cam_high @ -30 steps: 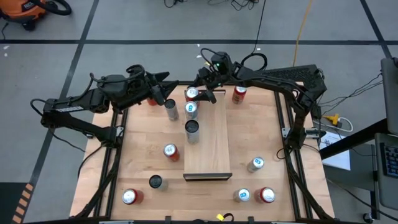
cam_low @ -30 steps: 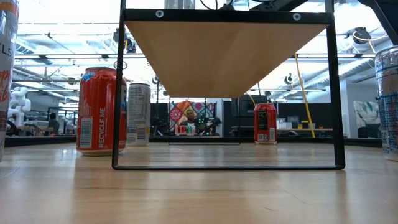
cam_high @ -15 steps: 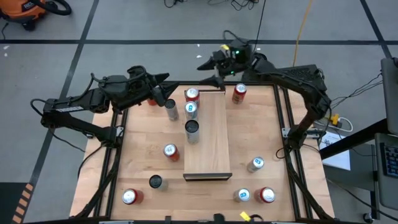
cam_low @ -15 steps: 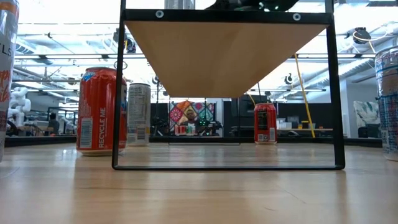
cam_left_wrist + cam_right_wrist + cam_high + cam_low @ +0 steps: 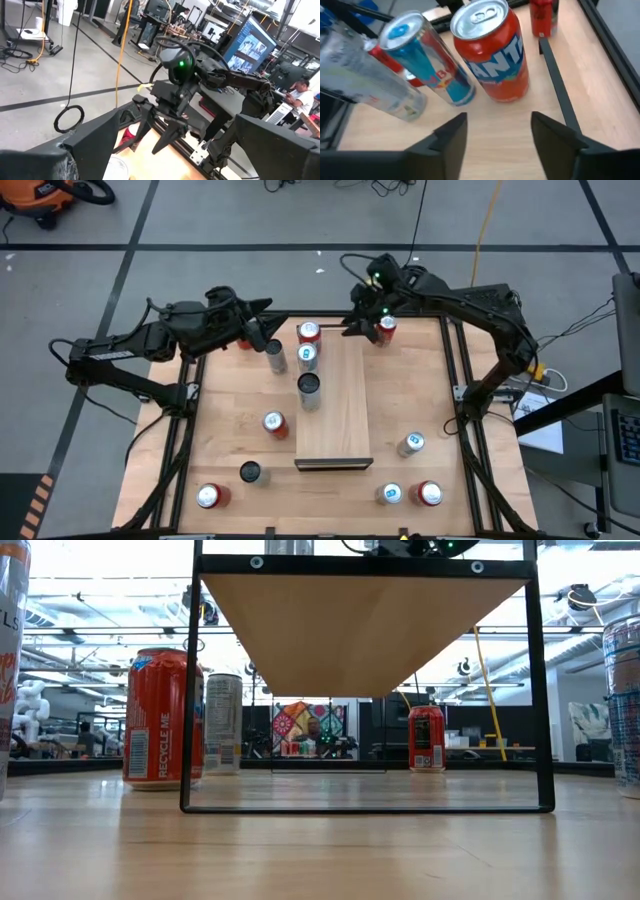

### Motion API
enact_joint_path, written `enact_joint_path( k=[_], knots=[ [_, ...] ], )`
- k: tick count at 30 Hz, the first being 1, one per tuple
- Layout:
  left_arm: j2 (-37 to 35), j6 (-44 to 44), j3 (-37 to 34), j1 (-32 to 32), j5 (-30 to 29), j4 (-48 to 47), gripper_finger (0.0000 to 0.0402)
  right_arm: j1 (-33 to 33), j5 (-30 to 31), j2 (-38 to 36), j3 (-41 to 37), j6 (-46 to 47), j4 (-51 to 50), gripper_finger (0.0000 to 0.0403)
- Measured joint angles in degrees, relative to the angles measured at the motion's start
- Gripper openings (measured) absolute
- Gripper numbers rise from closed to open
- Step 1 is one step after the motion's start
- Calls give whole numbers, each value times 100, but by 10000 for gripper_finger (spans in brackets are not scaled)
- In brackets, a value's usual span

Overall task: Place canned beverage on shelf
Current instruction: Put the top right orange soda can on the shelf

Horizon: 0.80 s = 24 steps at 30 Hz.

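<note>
Starting at the near edge of the desk (image 5: 225,395), several cans wait on bare wood. A red can (image 5: 208,496) and a dark-topped can (image 5: 250,472) stand toward the near left corner. A red-rimmed can (image 5: 430,494), a blue-topped can (image 5: 391,494) and a slim can (image 5: 411,443) stand toward the near right. An orange can (image 5: 274,423) stands just left of the shelf (image 5: 340,410).

The shelf is a long, smooth board of pale wood with a dark strip at its near end. The low view shows it raised on a thin black metal frame.

Three cans line its left long edge: a black-topped can (image 5: 309,388), a Red Bull can (image 5: 307,356) and, at the far end, a Fanta can (image 5: 309,332). All are glossy aluminium cylinders with pull-tab lids, and they appear to stand on the board. So the task looks partly done, with the desk cans left to fetch.

The right gripper (image 5: 352,328) hovers over the shelf's far end, facing the Fanta can. Its fingers are parted and hold nothing. A dark red can (image 5: 385,330) stands just beside it near the desk's far edge.

The left gripper (image 5: 265,330) waits by the far left corner, spread wide and apparently empty.
</note>
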Motion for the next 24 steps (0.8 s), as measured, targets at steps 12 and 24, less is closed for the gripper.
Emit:
enact_joint_path(
  k=[12,24],
  knots=[
    [1,-4,0,0,-56,-551,398,454,560,367,0,145,49,60],
    [0,18,0,0,-68,-595,398,610,1001,420,0,255,821,1]
  ],
)
